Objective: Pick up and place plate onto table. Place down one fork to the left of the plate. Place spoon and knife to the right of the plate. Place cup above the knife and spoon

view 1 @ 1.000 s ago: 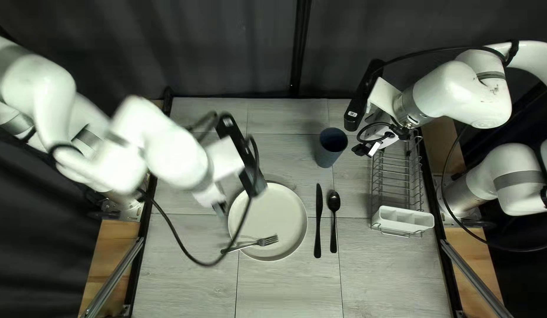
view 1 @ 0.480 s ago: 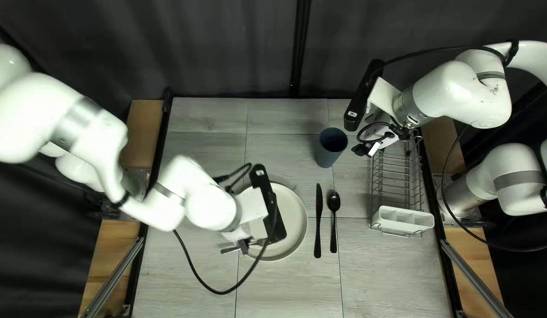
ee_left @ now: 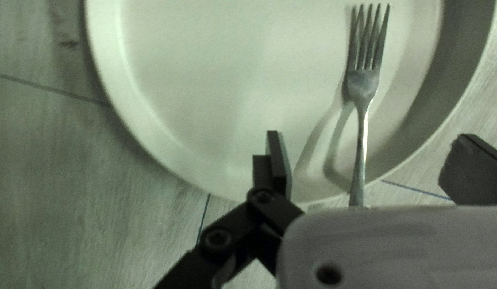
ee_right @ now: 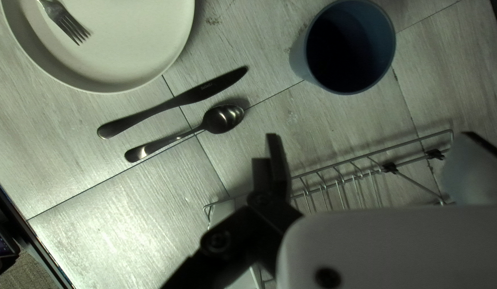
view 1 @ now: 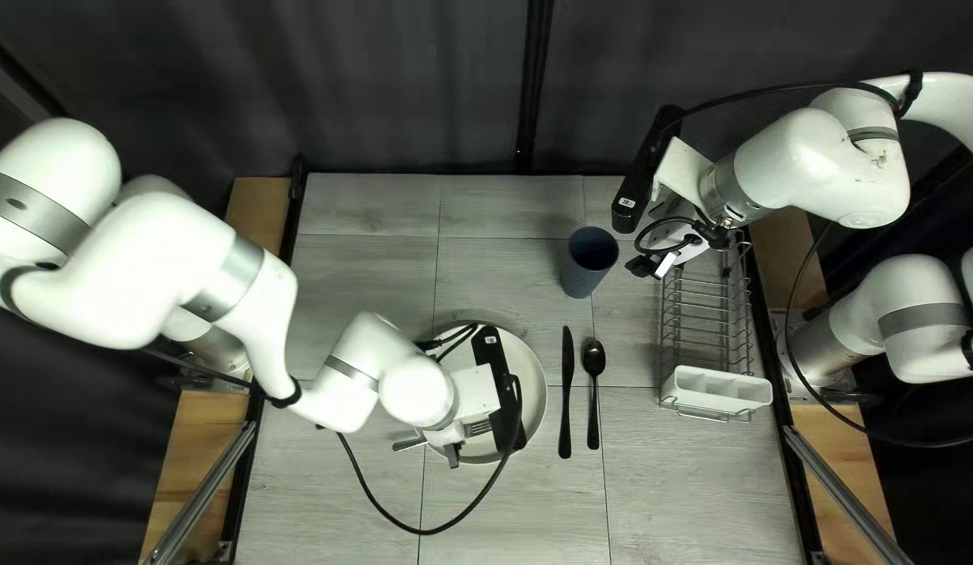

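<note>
Plate [view 1: 533, 403], one, on tabletop [view 1: 350, 502]. Fork [ee_left: 361, 96], one, lying across the plate, handle over the rim. Knife [view 1: 566, 392] and spoon [view 1: 593, 361], one each, side by side, right of the plate. Cup [view 1: 592, 249], one, upright, beyond them. Wire rack [view 1: 706, 314], one, with one white caddy [view 1: 717, 389]. Grippers, two: left gripper [view 1: 453, 455], fingers apart, fork handle between, ungripped; right gripper [view 1: 655, 266], fingers apart, empty. Changed: left arm farther over the plate.

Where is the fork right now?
In the top left view, the fork lies across the lower left rim of the plate, tines inside, handle end sticking out left.
</note>
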